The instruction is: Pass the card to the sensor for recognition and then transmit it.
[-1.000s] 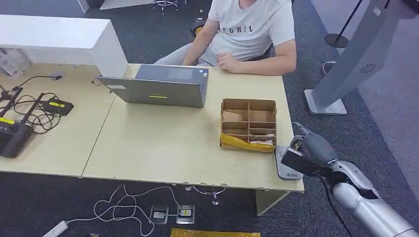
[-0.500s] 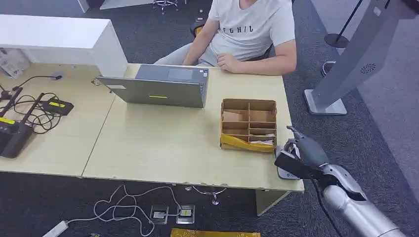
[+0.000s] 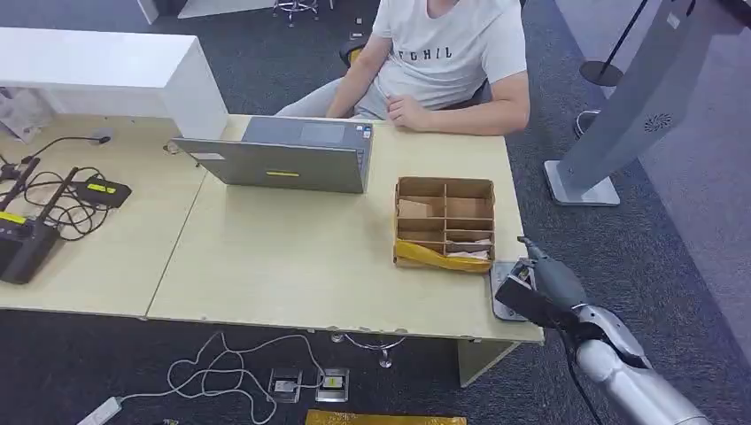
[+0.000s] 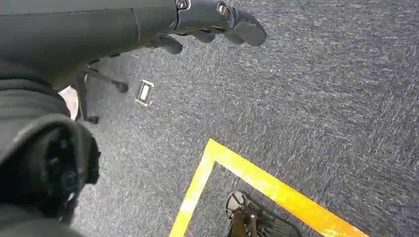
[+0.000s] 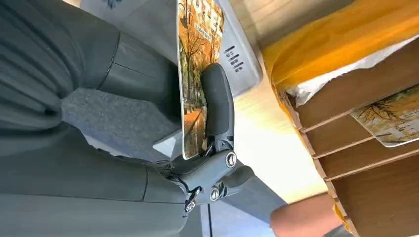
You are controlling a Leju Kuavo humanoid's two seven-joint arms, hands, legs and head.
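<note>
One card (image 5: 195,74) sits pinched in the robot's right hand (image 3: 540,285), held just above the grey sensor (image 3: 506,301) at the table (image 3: 292,257) corner — apparently for its face to be read. Left hand (image 4: 212,22) hangs over carpet — holding nothing, fingers loosely curled.

Laptop (image 3: 288,155) at surface (image 3: 283,257) rear, person (image 3: 443,62) behind it. Box (image 3: 445,223) right of laptop; sensor (image 3: 505,297) at near right corner, just beside box. Router (image 3: 22,243) and cables (image 3: 62,199) far left.
</note>
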